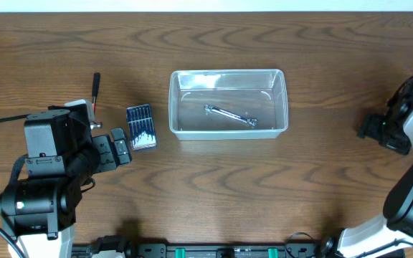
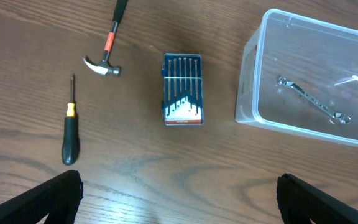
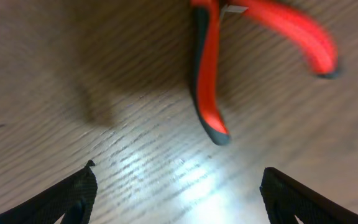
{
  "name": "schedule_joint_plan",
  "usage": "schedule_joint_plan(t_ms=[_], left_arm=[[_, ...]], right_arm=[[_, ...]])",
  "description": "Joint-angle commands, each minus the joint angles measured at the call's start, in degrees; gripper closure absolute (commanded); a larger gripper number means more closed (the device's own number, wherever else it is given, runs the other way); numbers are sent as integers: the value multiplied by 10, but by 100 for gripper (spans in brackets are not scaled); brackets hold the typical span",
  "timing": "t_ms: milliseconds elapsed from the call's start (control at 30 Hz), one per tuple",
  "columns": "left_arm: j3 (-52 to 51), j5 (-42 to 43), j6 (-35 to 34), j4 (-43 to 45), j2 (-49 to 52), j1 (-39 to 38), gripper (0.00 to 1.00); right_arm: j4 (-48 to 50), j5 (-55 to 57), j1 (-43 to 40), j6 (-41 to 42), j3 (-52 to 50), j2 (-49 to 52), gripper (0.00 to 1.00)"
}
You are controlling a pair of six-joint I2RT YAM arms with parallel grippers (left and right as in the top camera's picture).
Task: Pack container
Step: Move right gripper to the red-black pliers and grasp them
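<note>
Wooden table [image 1: 321, 186], contents listed from the left:

1. Screwdriver [image 2: 70, 134]: black handle with a yellow collar. It lies flat with its tip pointing away in the left wrist view, and nothing touches it.
2. Hammer [image 2: 107, 46]: dark handle with an orange band and a steel claw head. It lies just beside the screwdriver on the far side, apart from it.
3. Left gripper [image 1: 120, 147]: hangs above the table near the case. Its fingers are spread wide and grip nothing.
4. Blue case [image 1: 141, 127]: holds a row of small screwdrivers. It lies flat between the hammer and the container, touching neither.
5. Container [image 1: 172, 104]: a clear plastic bin with rounded corners and a rim. It stands upright at the middle of the table, just right of the blue case.
6. Wrench [image 1: 229, 115]: bare metal. It lies slantwise on the floor of the container and is the only item inside.
7. Right gripper [image 1: 370, 127]: sits low over the table near the right edge, well apart from the container. Its fingers are wide apart with only bare wood between them.
8. Pliers [image 3: 207, 81]: red handles with dark tips. They lie on the table ahead of the right gripper, untouched and blurred in the right wrist view.
</note>
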Motion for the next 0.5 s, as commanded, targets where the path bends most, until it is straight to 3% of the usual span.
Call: schedule_joint_plan(t_ms=[0,467], left_arm=[[12,-6,5,-1,-2,-1,2],[12,-6,5,-1,-2,-1,2]], right_arm=[[8,-8,-5,-7,-1,23,14],[57,-24,-25,-18,10,28,14]])
